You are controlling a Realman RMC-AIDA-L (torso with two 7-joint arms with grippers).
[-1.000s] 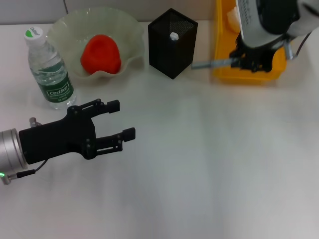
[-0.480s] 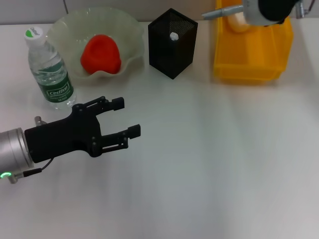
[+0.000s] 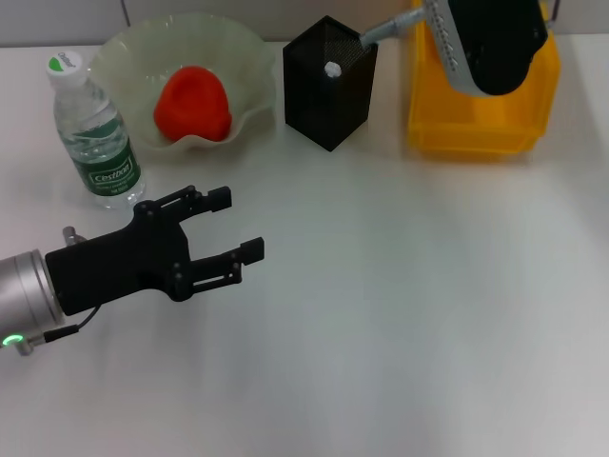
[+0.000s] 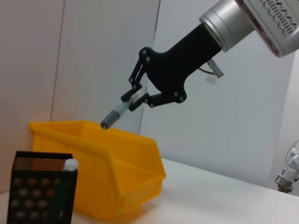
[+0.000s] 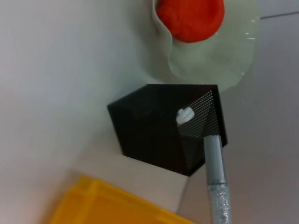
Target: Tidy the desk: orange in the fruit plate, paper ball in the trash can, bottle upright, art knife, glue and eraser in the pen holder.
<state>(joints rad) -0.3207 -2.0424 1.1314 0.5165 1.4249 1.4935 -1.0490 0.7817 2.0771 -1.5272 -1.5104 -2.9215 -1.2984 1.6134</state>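
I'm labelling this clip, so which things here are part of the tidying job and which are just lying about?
Job:
- knife held by the right gripper, near the pen holder
- glue in the holder
- orange in the plate
- bottle, upright
- yellow bin

Lying about:
- nothing else seen; left gripper hangs open over the desk

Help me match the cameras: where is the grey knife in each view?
Head view: knife held by the right gripper, its tip at the pen holder rim.
Left wrist view: knife above the yellow bin.
Right wrist view: knife next to the holder's opening.
Shared landmark: the pen holder.
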